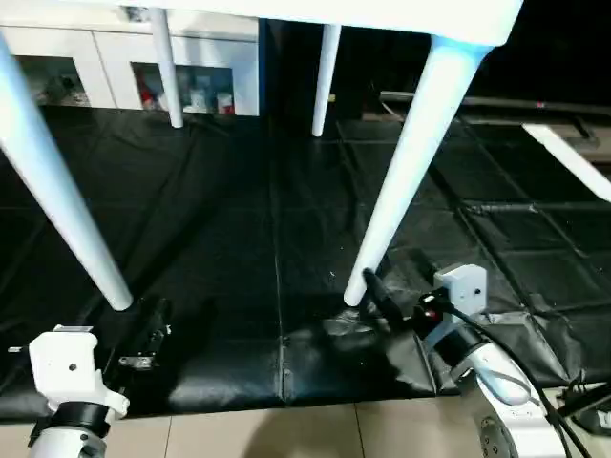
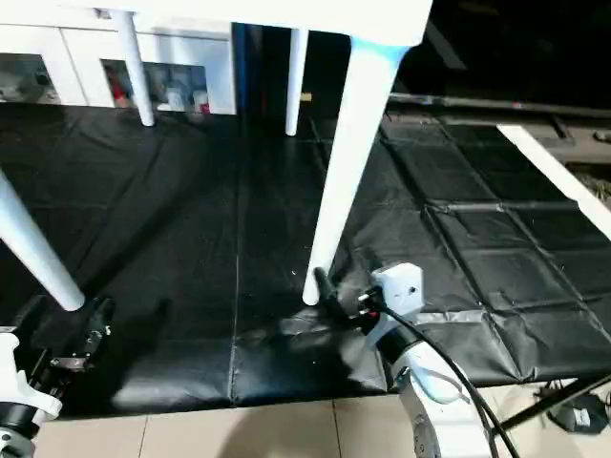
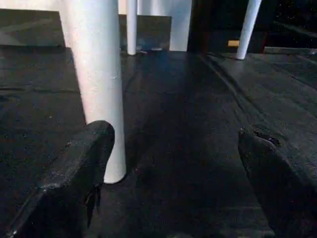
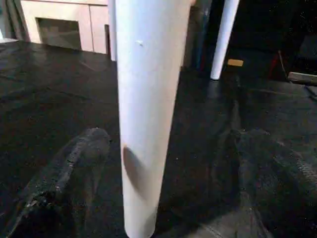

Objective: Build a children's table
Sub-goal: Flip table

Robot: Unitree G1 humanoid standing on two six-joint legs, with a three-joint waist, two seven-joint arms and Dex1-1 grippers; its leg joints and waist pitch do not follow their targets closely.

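- On the black floor mat [image 1: 239, 286] stands the children's table [image 1: 382, 14], upright on its four white legs, its top at the upper edge of the head views.
- Near-right leg [image 1: 406, 162] slants down to the mat, its foot just beside the right gripper [image 1: 368, 291].
- Right gripper's jaws stand wide; in its wrist view the leg [image 4: 143, 114] rises between the two fingers [image 4: 64, 173], and no contact can be made out.
- Near-left leg [image 1: 57, 191] ends just beside the left gripper [image 1: 148, 334].
- Left gripper is also spread wide and empty, the leg [image 3: 99, 89] next to one finger [image 3: 69, 178].
- Behind the far legs stands a white glass-door cabinet [image 1: 105, 62].
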